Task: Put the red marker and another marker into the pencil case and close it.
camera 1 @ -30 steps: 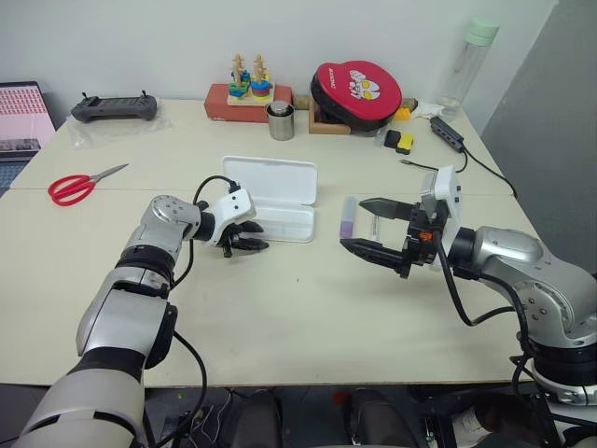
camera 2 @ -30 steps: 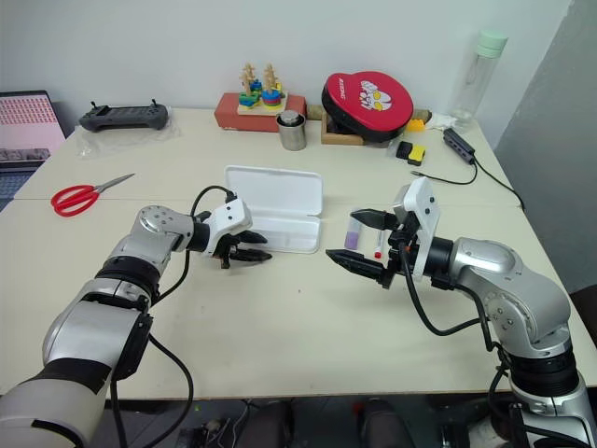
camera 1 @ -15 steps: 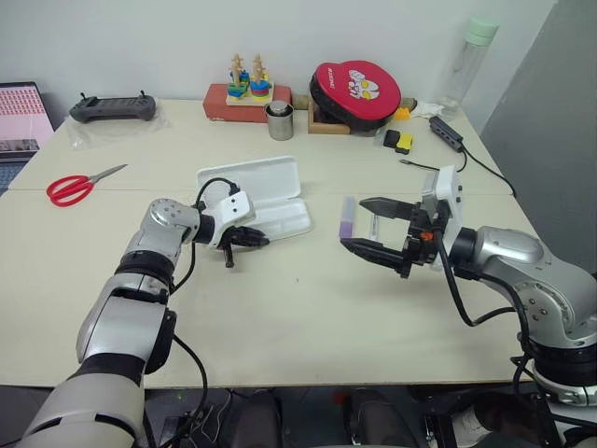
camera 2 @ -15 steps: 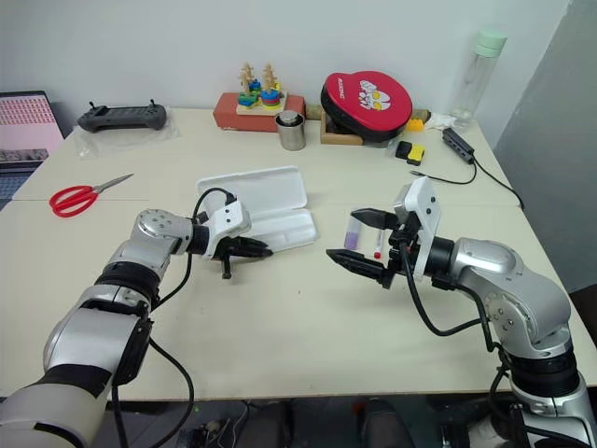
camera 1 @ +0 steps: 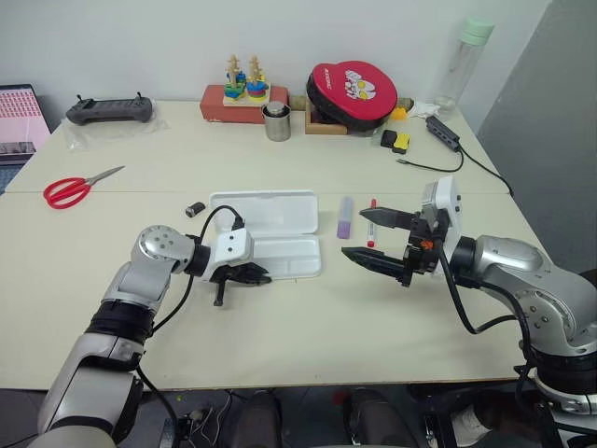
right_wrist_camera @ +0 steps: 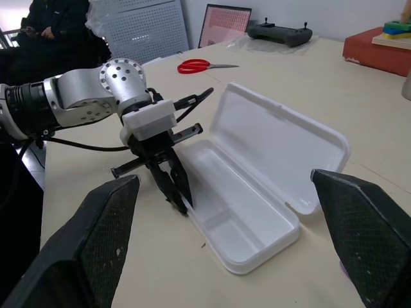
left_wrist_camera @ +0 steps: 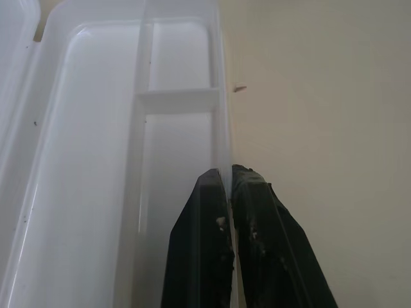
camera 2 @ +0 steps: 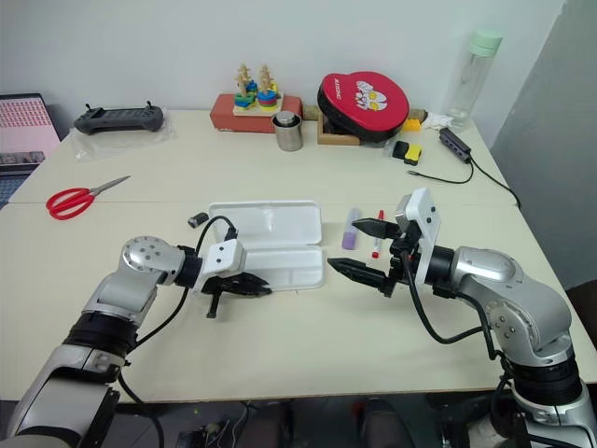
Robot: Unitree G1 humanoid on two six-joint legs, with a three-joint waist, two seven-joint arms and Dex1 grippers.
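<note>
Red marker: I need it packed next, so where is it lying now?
In the head views the red marker lies on the table right of the lilac marker, level with the open case and showing between the right tool's open jaws.

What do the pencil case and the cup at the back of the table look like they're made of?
The pencil case: thin, milky, glossy plastic, judging by its moulded divider and the tabletop showing faintly through the wall pinched by the shut left gripper. The cup: probably brushed steel, grey with a dull sheen.
</note>
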